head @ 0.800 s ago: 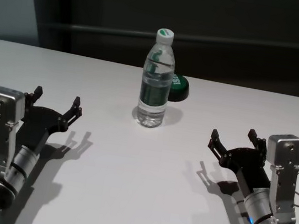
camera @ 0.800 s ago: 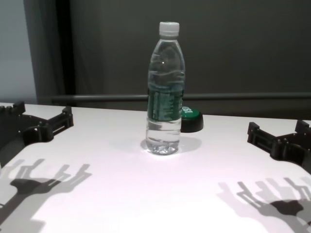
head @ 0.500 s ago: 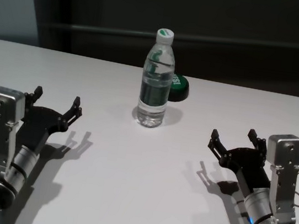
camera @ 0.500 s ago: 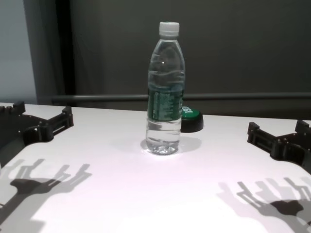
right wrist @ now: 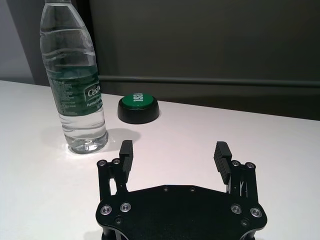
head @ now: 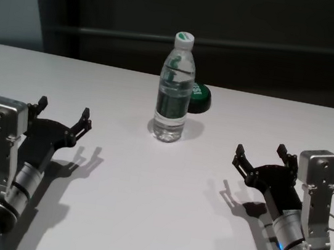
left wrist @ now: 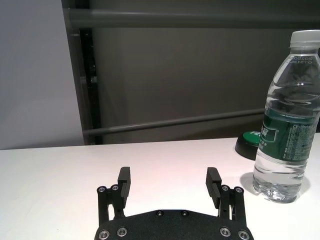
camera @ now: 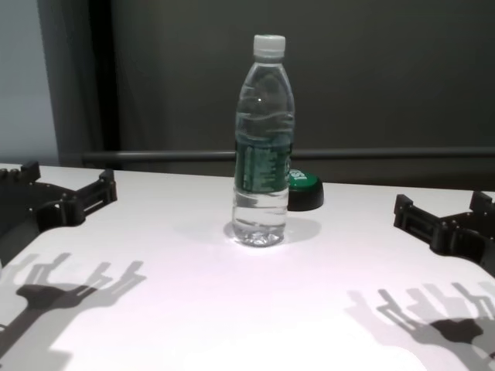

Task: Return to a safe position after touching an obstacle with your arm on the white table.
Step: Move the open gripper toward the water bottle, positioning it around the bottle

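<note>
Tall clear plastic water bottle (head: 175, 92), white screw cap, dark green label band, upright mid-desk toward far edge of broad plain white desk (head: 143, 209). Low green-topped black round puck (head: 199, 97) just behind bottle, on robot's right. Left tool (head: 62, 115) released, fingers spread, empty, near left of desk, well apart from bottle. Right tool (head: 261, 155) released, empty, near right, well apart from bottle.

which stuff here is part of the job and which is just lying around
Part of the job:
- water bottle, upright, nothing touching it
- white table
- left gripper, open, low over the table's left side
- right gripper, open, low over the right side

Just lying about:
- green-topped black puck, behind the bottle
</note>
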